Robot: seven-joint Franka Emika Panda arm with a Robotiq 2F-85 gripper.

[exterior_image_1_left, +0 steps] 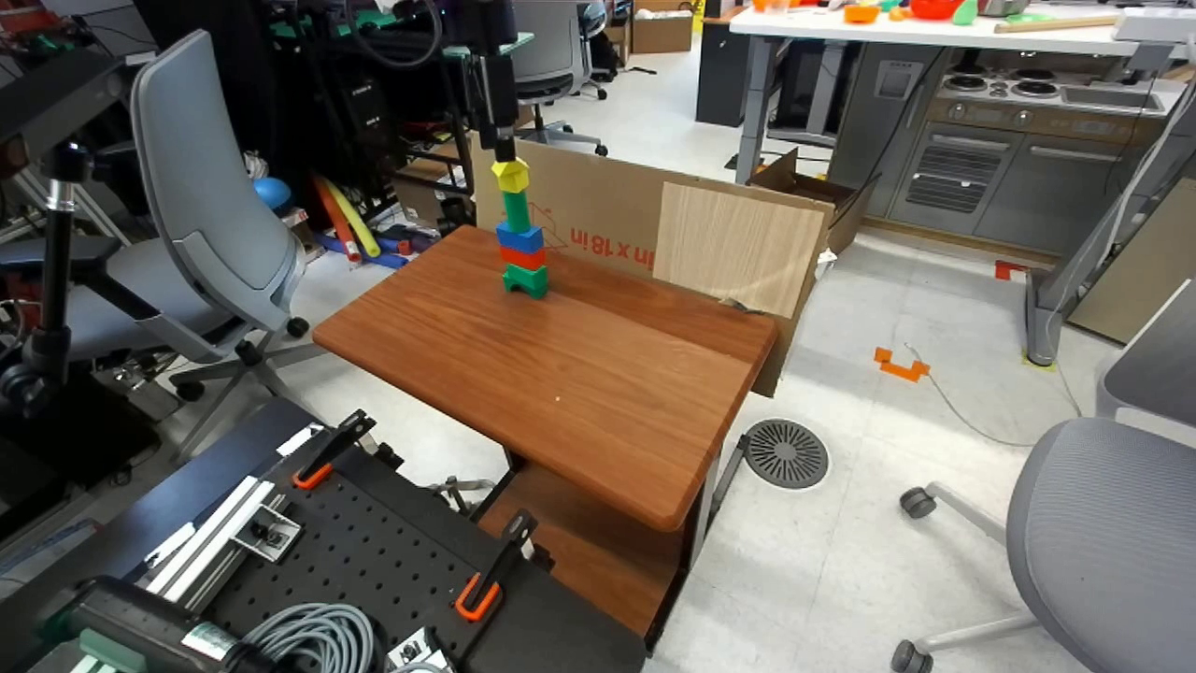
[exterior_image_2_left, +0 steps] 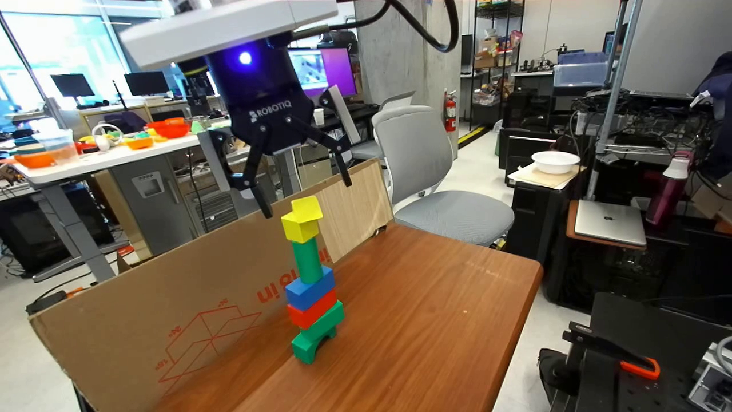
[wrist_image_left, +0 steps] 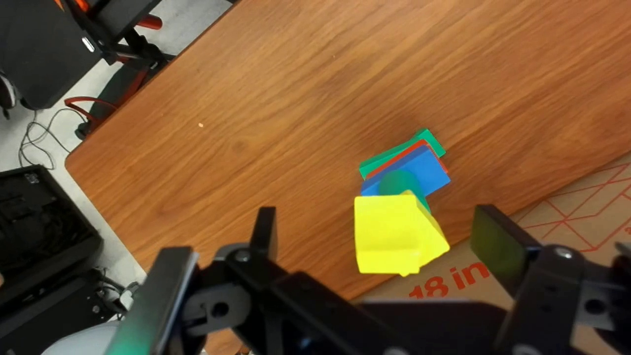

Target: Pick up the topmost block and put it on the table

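Note:
The topmost yellow block (exterior_image_2_left: 306, 209) rests on another yellow block (exterior_image_2_left: 294, 230), turned relative to it. Below them stand a green cylinder (exterior_image_2_left: 307, 260), a blue block (exterior_image_2_left: 310, 290), a red block (exterior_image_2_left: 313, 309) and a green arch block (exterior_image_2_left: 318, 332) on the brown wooden table (exterior_image_2_left: 434, 297). The topmost block also shows in the wrist view (wrist_image_left: 384, 231) and in an exterior view (exterior_image_1_left: 511, 173). My gripper (exterior_image_2_left: 308, 198) is open and empty, pointing down just above the tower. In the wrist view, the topmost block lies between the spread fingers (wrist_image_left: 377, 229), apart from both.
A cardboard sheet (exterior_image_1_left: 579, 192) with red print stands along the table edge close behind the tower. A light wood panel (exterior_image_1_left: 733, 248) leans on it. A black pegboard bench (exterior_image_1_left: 383, 533) with clamps stands off the table's opposite side. Grey chairs (exterior_image_1_left: 192, 178) stand around.

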